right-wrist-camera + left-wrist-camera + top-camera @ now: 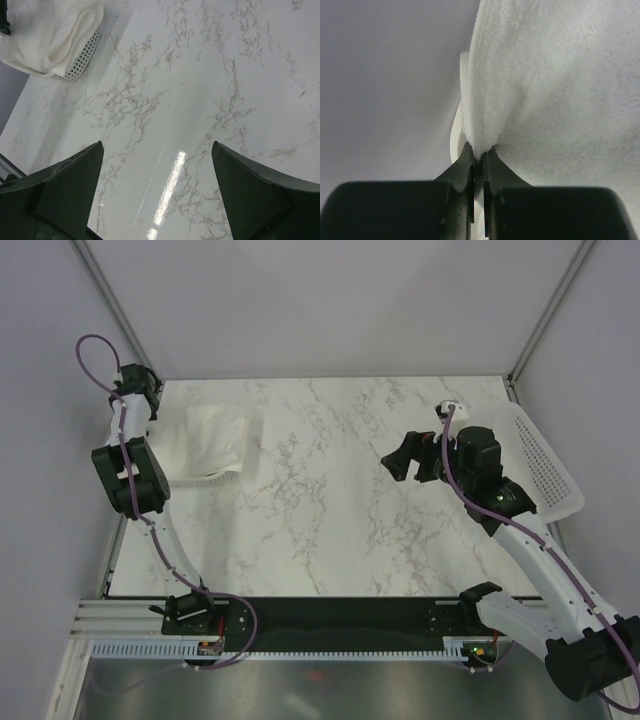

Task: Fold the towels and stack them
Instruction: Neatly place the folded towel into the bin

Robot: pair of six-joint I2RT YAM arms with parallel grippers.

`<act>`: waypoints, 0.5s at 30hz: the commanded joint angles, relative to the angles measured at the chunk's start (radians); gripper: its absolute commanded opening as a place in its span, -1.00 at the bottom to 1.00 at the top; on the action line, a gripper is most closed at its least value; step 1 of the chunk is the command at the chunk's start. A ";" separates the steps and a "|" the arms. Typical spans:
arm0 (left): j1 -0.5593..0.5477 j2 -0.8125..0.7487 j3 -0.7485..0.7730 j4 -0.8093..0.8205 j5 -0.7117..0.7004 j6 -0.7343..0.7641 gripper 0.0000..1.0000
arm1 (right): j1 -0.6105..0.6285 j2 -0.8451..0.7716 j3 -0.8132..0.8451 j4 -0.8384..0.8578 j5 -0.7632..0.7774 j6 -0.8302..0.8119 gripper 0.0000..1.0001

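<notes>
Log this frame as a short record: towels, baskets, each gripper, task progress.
white towel: bunched over the left basket, unfolded
other towels: none in view
left gripper: shut on a fold of the white towel, far left corner
right gripper: open, empty, above the marble table
right basket: perforated white, at the table's right edge, no cloth visible in it
progress: no folded stack yet
</notes>
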 commanded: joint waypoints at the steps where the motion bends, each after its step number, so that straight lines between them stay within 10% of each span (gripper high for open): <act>1: 0.020 0.012 0.041 0.045 -0.072 0.054 -0.94 | 0.004 0.013 0.032 0.009 0.014 -0.017 0.96; 10: 0.035 0.012 0.071 0.069 -0.078 0.053 -0.71 | 0.007 0.019 0.032 0.002 0.009 -0.020 0.95; 15: 0.032 0.003 0.091 0.066 -0.095 0.025 -0.10 | 0.007 0.016 0.033 0.003 0.012 -0.018 0.96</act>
